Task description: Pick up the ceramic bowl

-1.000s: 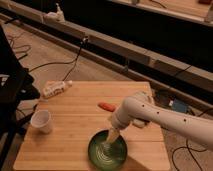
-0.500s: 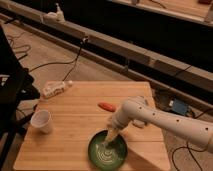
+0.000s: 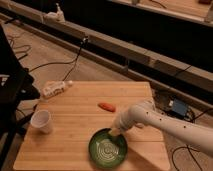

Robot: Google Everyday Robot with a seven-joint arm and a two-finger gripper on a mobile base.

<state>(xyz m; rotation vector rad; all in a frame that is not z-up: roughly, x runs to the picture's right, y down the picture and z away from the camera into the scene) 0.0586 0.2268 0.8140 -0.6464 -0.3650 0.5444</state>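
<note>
Sitting upright (mouth up), ceramic bowl under pincer.

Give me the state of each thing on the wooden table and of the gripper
ceramic bowl: upright on the table, near the front edge.
gripper: at the bowl's far right rim.
white cup: upright, at the left.
orange object: lying flat, mid-table.

The light wooden table carries the glossy dark green ceramic bowl directly below the gripper, a small orange piece just above-left of it, and a white cup far left.
</note>
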